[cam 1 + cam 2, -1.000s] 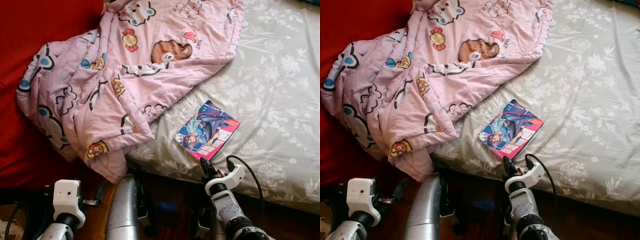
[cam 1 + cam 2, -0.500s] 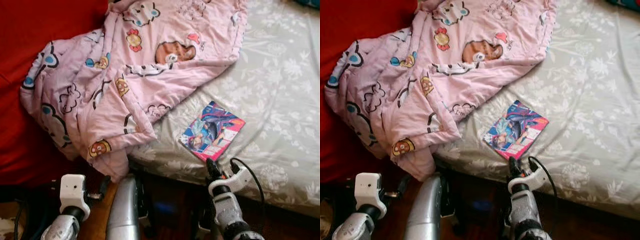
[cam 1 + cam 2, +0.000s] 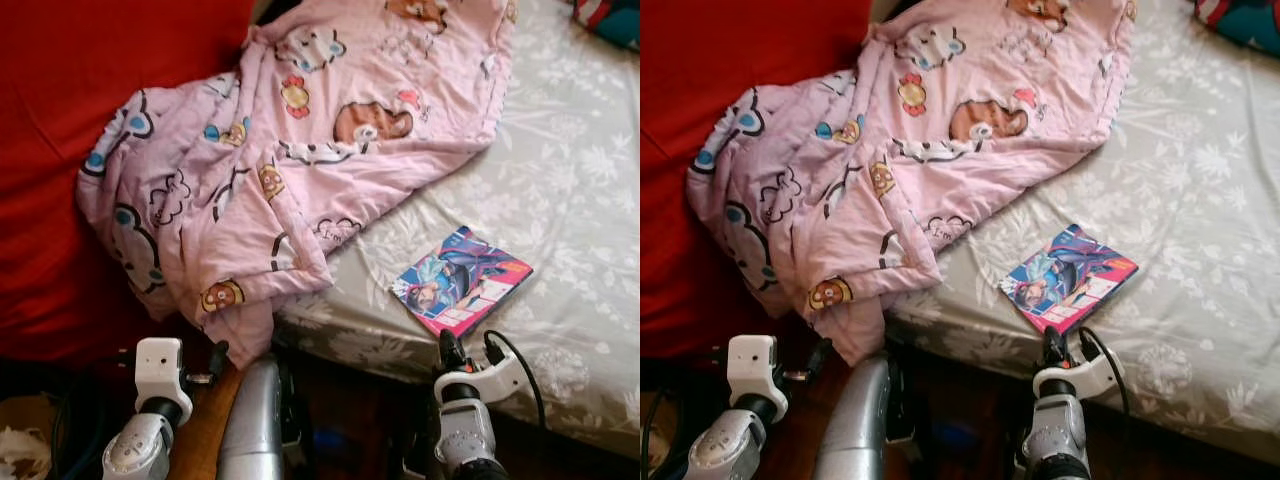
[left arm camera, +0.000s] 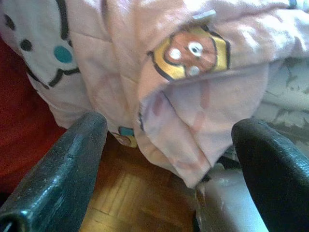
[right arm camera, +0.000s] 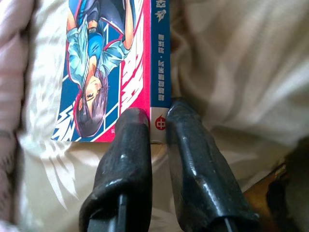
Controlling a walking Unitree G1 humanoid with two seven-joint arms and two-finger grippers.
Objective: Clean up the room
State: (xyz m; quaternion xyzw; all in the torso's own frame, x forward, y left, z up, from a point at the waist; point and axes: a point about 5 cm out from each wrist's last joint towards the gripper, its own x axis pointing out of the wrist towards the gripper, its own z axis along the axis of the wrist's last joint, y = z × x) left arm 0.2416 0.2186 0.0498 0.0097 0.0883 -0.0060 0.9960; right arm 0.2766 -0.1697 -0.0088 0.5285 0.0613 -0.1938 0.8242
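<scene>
A comic book (image 3: 462, 280) with a blue and red cover lies flat near the front edge of the bed (image 3: 585, 170). My right gripper (image 3: 447, 348) reaches up from below the bed edge. In the right wrist view its fingers (image 5: 130, 145) stand almost together, tips at the book's (image 5: 111, 63) spine corner. A crumpled pink cartoon blanket (image 3: 280, 170) spills off the bed's left side, one corner hanging down. My left gripper (image 4: 164, 164) is open wide just before that hanging corner (image 4: 193, 96), with nothing between its fingers.
A large red cloth surface (image 3: 60, 180) lies to the left of the blanket. Wooden floor (image 4: 125, 198) shows below the bed edge. A teal and red item (image 3: 612, 18) lies at the bed's far right corner. The grey floral sheet lies bare to the book's right.
The whole picture has shifted right and down, so the camera moved. The left gripper sits a little nearer the blanket's hanging corner. The right gripper stays at the book's near edge.
</scene>
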